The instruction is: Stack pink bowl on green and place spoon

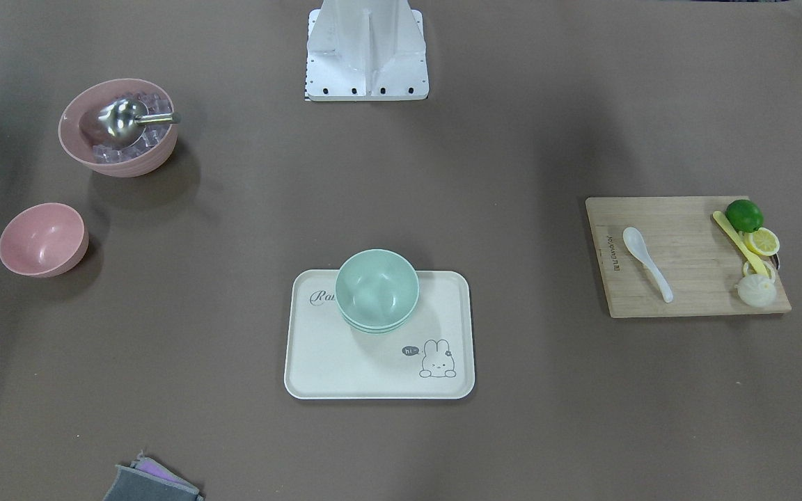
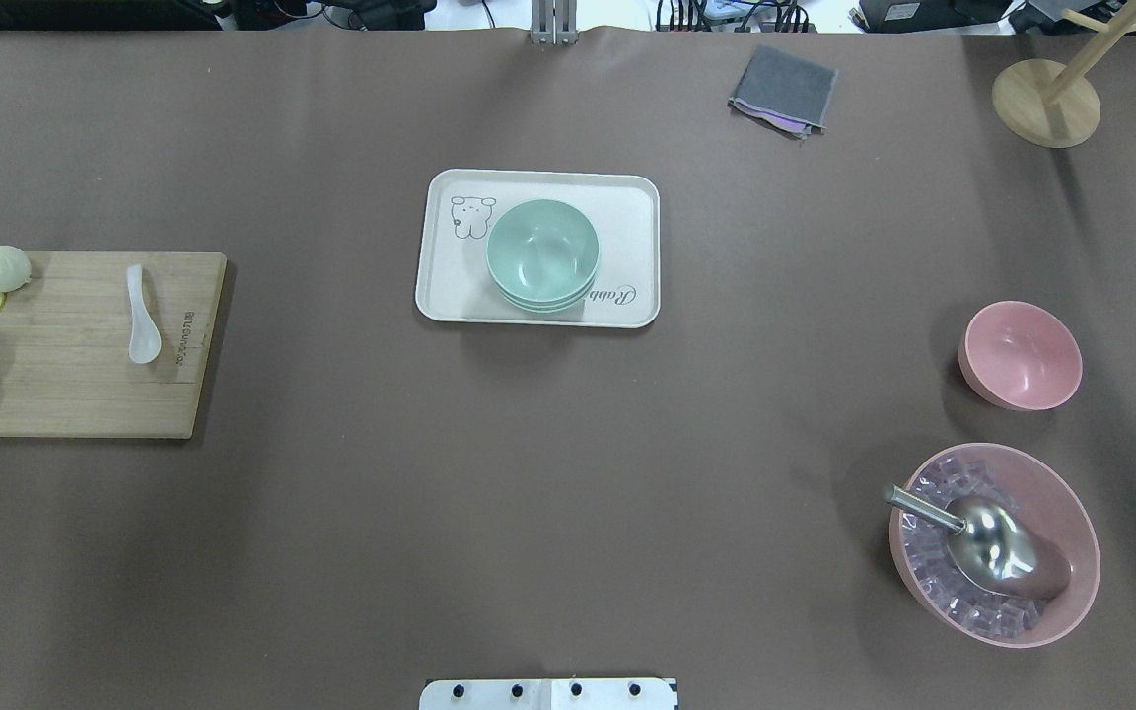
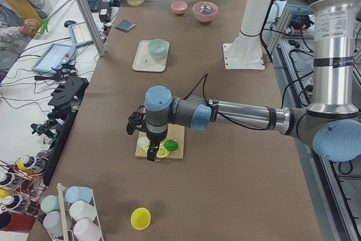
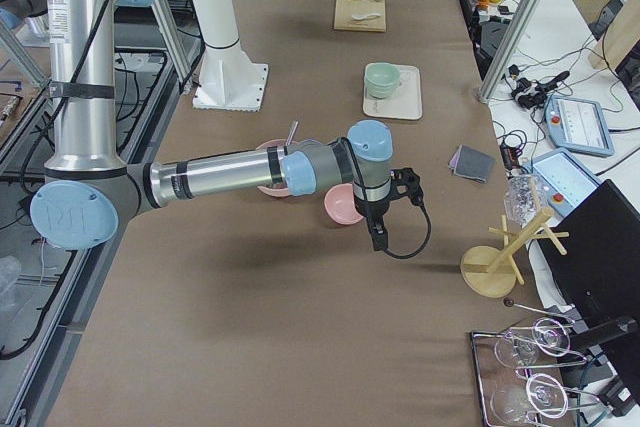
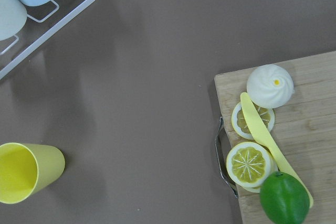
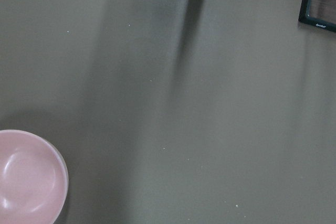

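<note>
Pink bowl (image 2: 1022, 355): judged light, rigid, smooth. It stands empty near the desk's right edge. Pinch its rim. Ice bowl (image 2: 994, 544) stands near on its robot side; other sides are open. Green bowl (image 2: 541, 254) sits on the tray (image 2: 450, 296), mid-desk. Spoon (image 2: 140, 316), glossy and likely slippery, lies on the board (image 2: 65, 394) at the left edge; take its handle. Left gripper (image 3: 151, 150), right gripper (image 4: 378, 235): finger state cannot be told.

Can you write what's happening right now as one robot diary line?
small pink bowl: on table, not stacked | green bowls: nested on tray | spoon: on board | steps done: none
</note>
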`<control>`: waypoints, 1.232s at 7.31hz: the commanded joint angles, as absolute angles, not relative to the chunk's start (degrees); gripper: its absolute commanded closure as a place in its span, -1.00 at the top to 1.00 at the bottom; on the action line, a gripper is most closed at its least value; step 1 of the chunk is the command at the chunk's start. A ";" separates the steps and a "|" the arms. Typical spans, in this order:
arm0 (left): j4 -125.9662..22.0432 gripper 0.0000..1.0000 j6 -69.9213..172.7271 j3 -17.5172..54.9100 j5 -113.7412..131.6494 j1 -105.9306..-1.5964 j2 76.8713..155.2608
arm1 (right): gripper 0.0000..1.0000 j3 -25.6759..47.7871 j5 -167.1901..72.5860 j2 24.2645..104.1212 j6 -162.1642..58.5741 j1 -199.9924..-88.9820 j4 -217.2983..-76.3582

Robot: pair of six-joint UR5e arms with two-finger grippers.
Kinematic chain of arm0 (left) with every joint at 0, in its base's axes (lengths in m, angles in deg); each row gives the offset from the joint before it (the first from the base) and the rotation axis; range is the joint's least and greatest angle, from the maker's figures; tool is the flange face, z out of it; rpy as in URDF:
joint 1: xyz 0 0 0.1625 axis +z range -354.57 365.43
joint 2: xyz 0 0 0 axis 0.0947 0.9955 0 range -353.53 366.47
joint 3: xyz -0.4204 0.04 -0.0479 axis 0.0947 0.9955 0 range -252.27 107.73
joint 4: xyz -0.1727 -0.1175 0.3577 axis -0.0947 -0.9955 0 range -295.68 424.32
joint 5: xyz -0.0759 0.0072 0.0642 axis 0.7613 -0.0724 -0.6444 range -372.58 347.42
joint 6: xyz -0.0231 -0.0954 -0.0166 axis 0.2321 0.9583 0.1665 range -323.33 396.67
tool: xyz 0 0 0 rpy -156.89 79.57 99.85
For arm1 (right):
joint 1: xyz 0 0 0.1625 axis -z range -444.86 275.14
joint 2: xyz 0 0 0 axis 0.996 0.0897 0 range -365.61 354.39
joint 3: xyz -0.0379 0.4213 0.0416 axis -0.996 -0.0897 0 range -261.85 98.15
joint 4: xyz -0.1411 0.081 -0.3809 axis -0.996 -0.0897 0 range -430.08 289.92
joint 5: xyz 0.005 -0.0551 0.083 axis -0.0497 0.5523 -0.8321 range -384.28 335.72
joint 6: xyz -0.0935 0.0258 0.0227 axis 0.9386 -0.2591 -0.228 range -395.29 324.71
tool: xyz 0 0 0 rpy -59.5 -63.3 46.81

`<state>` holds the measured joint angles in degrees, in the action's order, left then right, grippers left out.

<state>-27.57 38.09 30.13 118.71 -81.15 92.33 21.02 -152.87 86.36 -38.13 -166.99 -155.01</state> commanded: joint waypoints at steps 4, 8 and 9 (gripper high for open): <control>-27.09 0.97 34.74 29.25 120.40 -81.23 90.50 | 1.00 21.07 -157.24 87.19 -38.19 -167.03 -154.99; -30.15 0.97 35.27 30.64 121.10 -81.32 86.20 | 1.00 21.07 -159.36 89.48 -38.19 -167.03 -153.58; -31.30 0.97 35.44 30.73 121.10 -81.05 85.93 | 1.00 20.98 -162.41 89.22 -38.11 -166.95 -153.49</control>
